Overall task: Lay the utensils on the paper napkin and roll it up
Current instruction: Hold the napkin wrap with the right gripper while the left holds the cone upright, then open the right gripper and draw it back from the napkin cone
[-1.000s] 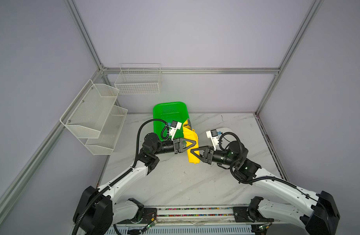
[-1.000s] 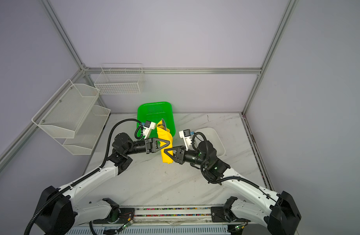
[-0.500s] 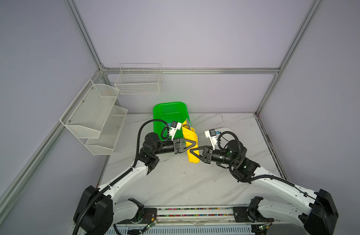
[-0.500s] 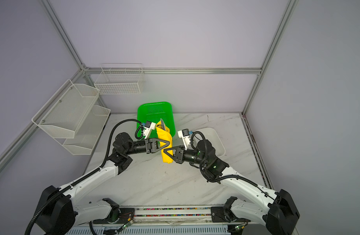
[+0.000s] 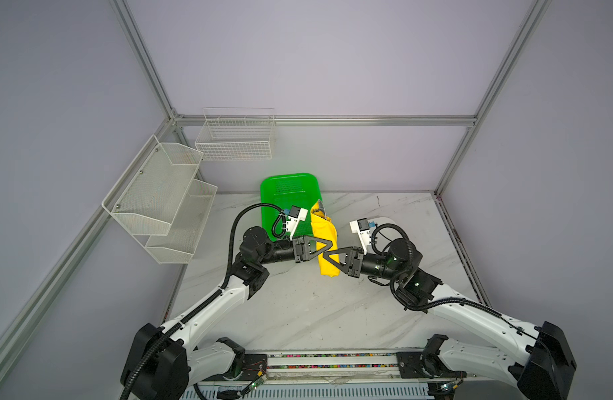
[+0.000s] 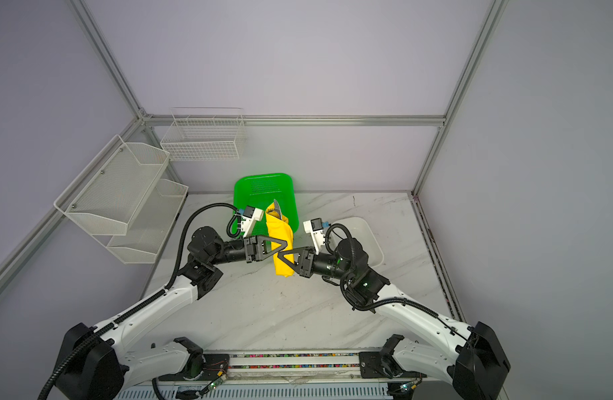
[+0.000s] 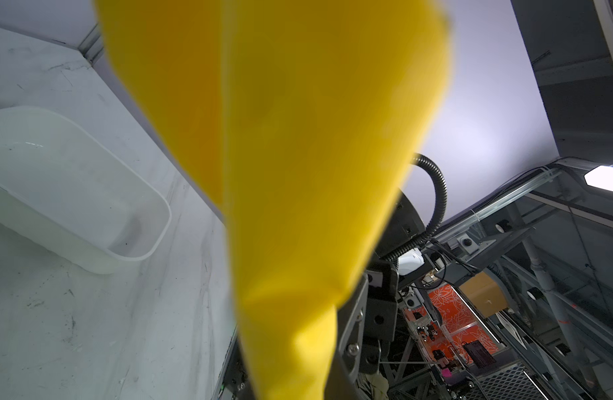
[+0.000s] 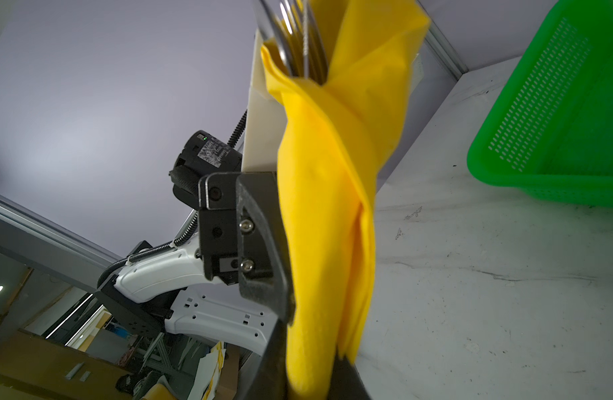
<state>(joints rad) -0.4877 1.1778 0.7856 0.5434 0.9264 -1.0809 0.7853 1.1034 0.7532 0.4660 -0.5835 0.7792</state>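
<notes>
Napkin [image 5: 324, 228], wrapped round utensils [image 8: 288, 34], held off worktop [image 5: 298, 311] before basket [image 5: 284, 187]. Left pincer [image 5: 331, 245] and right pincer [image 5: 326, 257] both clamp it. Rolling stage, apparently near done; next move needs tighter wrap without spilling them.

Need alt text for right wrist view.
A yellow paper napkin rolled around silver utensils, their tips poking from one end, dominates the view, gripped by the left claw at mid-length and the right claw at its other end. A green basket sits on the table behind.
</notes>
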